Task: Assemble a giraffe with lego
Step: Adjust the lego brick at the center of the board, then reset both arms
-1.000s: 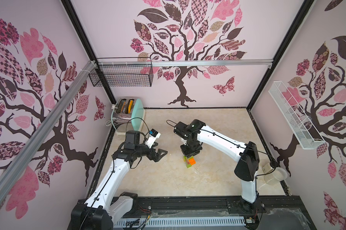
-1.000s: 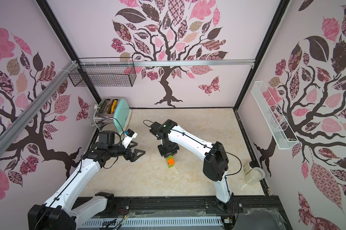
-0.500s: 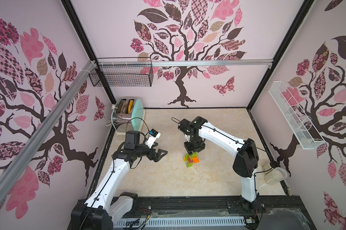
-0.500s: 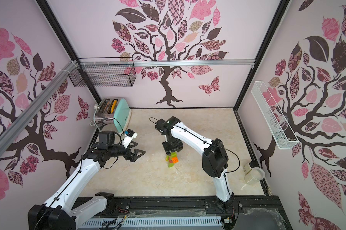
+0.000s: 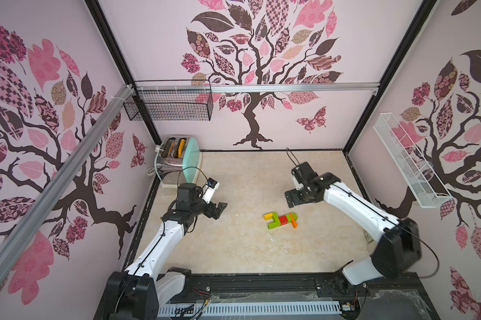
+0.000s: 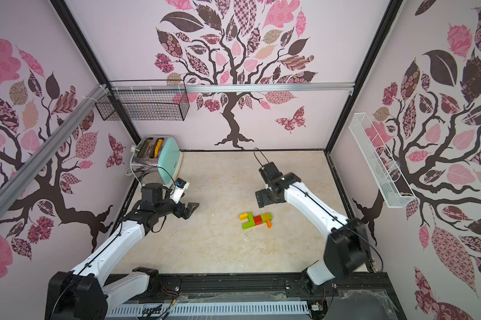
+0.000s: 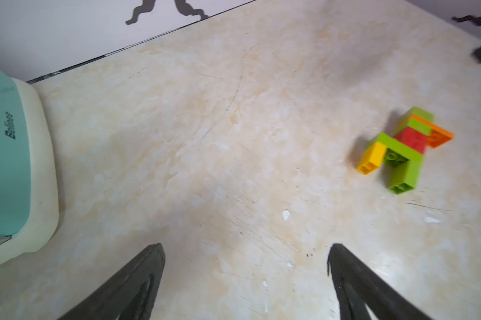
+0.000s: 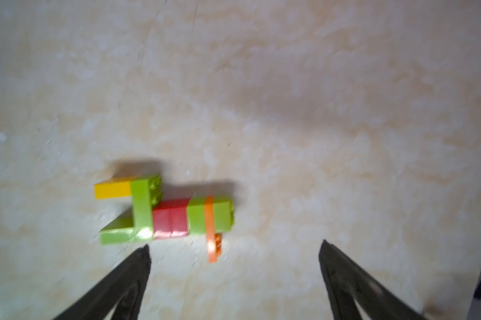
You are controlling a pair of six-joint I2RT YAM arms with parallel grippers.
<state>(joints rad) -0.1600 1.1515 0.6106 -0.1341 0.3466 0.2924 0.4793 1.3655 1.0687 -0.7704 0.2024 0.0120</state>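
The giraffe (image 5: 281,219) (image 6: 256,220) lies on its side on the marble table in both top views. It is made of joined lego: a yellow piece, lime green body and legs, red and green neck, and a thin orange head brick. Nothing holds it. My right gripper (image 5: 291,198) (image 6: 261,200) hangs open above and behind it; in the right wrist view the giraffe (image 8: 164,213) lies just beyond the spread gripper (image 8: 233,246). My left gripper (image 5: 219,209) (image 7: 246,249) stands open and empty, well to the left of the giraffe (image 7: 400,149).
A mint and chrome toaster (image 5: 178,158) (image 7: 12,171) stands at the back left corner, close behind my left arm. A black wire basket (image 5: 168,106) hangs on the back wall and a white wire rack (image 5: 408,163) on the right wall.
My right gripper has opened, let go of the giraffe and moved back to the right. The giraffe now lies flat on its side. The left arm has moved a little.
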